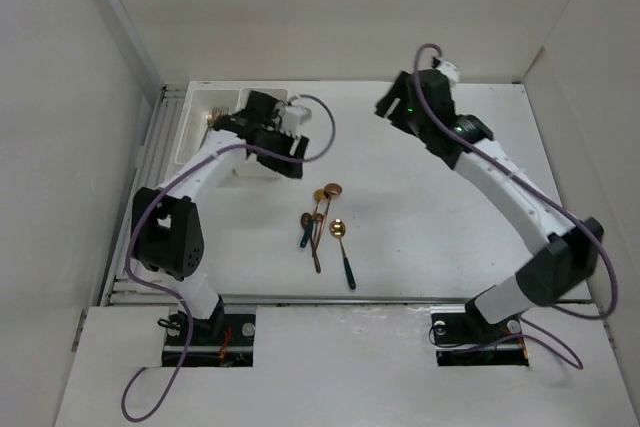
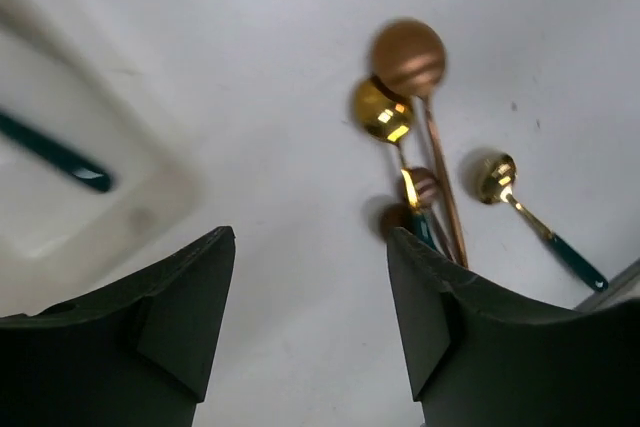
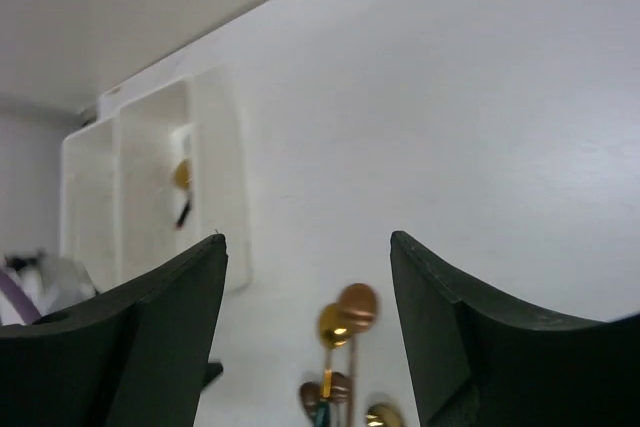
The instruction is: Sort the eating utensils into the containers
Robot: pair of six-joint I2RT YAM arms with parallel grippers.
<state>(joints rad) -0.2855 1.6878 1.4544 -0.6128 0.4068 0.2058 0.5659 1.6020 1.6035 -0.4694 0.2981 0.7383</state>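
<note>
Several spoons in gold and copper, some with teal handles, lie in a loose cluster on the white table's middle. Two white bins stand side by side at the back left; the right bin is partly hidden by my left gripper, which hovers over it, open and empty. In the left wrist view my left gripper is beside the bin's corner. A teal handle lies inside. The spoons lie ahead. My right gripper is open and empty, high at the back middle.
A gold utensil lies in the left bin. The right wrist view, with my right gripper, shows both bins and the spoon cluster below. White walls enclose the table; a metal rail runs along its left edge.
</note>
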